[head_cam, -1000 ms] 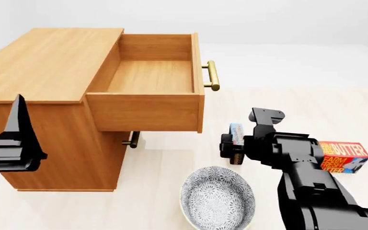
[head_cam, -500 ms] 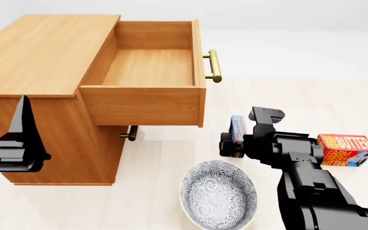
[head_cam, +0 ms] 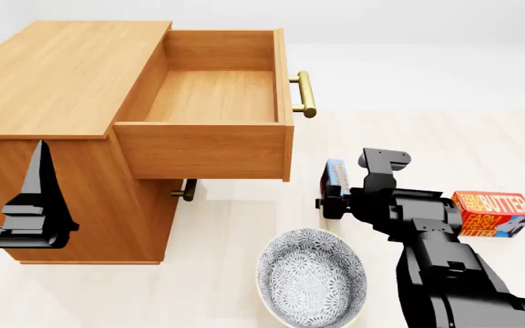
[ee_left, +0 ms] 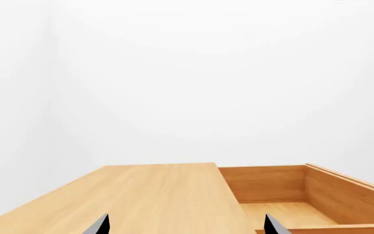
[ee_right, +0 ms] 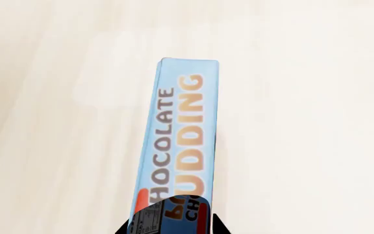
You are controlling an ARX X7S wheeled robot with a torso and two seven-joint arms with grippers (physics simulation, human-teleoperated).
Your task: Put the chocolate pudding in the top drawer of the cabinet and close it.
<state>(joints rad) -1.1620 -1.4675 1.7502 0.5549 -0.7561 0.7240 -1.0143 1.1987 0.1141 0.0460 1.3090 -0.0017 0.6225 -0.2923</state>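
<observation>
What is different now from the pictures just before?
The right gripper has risen a little with the chocolate pudding, still clamped on the box. The view has tilted too, so the cabinet and open top drawer look slightly shifted since a second ago. The left gripper stays by the cabinet's side, holding nothing. The bowl and butter box have not moved, and the drawer stays open and empty.

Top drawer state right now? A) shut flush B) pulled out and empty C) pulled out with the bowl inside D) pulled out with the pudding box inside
B: in the head view the top drawer stands pulled out with a bare wooden floor, while the chocolate pudding is at the right claw and the bowl sits on the floor.
</observation>
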